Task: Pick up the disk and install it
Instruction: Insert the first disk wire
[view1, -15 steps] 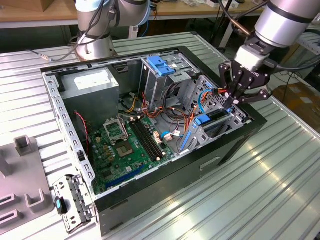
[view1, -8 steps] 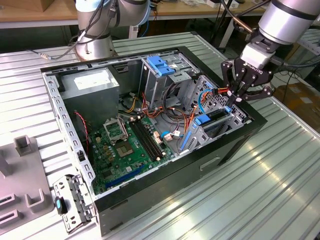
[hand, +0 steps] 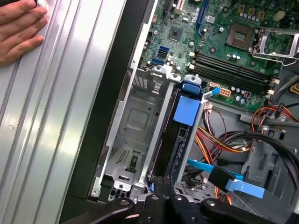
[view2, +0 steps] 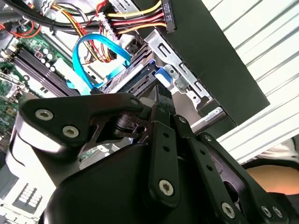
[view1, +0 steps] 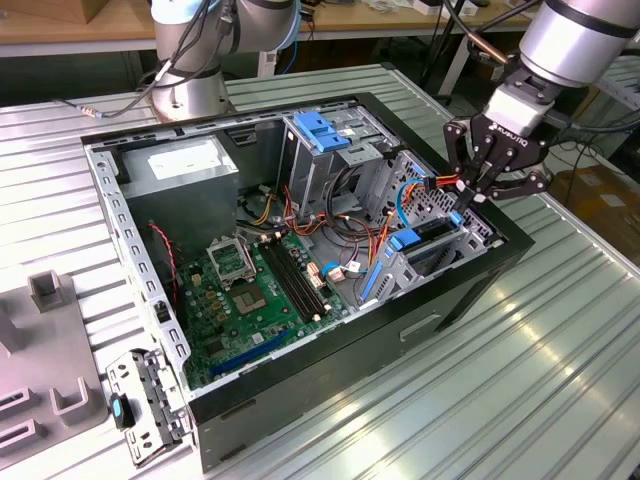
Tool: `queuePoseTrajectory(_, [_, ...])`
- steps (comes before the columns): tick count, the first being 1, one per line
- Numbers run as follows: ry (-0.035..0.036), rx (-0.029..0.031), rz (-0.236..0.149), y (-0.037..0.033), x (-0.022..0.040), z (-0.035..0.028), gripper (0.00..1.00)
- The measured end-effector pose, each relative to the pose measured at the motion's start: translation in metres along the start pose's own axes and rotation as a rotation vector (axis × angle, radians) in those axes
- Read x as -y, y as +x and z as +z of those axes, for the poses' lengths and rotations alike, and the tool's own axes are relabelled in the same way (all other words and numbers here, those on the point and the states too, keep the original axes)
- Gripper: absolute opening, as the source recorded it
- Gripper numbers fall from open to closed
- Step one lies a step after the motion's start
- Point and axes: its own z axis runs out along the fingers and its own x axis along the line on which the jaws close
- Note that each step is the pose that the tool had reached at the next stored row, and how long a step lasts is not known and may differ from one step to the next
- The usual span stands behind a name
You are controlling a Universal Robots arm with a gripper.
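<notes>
Open computer case (view1: 300, 395) lies on its side on the ribbed metal table (view1: 500, 400), open face up. Black case wall runs along the exterior view's right, and the drive bay (view1: 455, 245) sits hard against it.

Clearances: in the first wrist view the bay (hand: 133, 116) shows one bare grey slot next to the case wall. The disk (hand: 175, 140) stands on edge in the slot beside it, sheet-metal dividers close on both faces. Its blue rail tab points toward the motherboard (hand: 233, 42). Orange and yellow wires (hand: 219, 140) and a flat blue cable (hand: 233, 182) crowd the side of the disk away from the wall. In the exterior view the disk (view1: 432, 232) sits low in the bay, near the case's right corner. The tall cage with the blue top (view1: 325, 140) stands near the bay, on the side away from the wall. Bare table lies beyond the wall.

Arm (view1: 575, 35) comes in from the exterior view's upper right, wrist angled down and inward over the bay. Gripper (view1: 467, 195) hangs directly above the disk. In both wrist views the gripper (hand: 162, 186) (view2: 159, 95) has its fingers drawn in to a narrow gap, the near edge of the disk (view2: 140, 77) close to their tips.

A person's hand (hand: 18, 28) rests flat on the table outside the case wall, well apart from the bay.
</notes>
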Motion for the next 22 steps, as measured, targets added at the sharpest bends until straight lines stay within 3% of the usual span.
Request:
queuePoseTrajectory(5, [0.0001, -0.0003, -0.052, 0.0007, 0.0037, 0.0000, 0.11])
queuePoseTrajectory(12, [-0.0006, -0.0024, -0.061, -0.0104, 0.0126, -0.0006, 0.11])
queuePoseTrajectory(19, [-0.0018, -0.0024, -0.073, -0.0124, 0.0145, -0.0119, 0.11])
queuePoseTrajectory(22, [-0.0018, -0.0020, -0.073, -0.0125, 0.0147, -0.0122, 0.11])
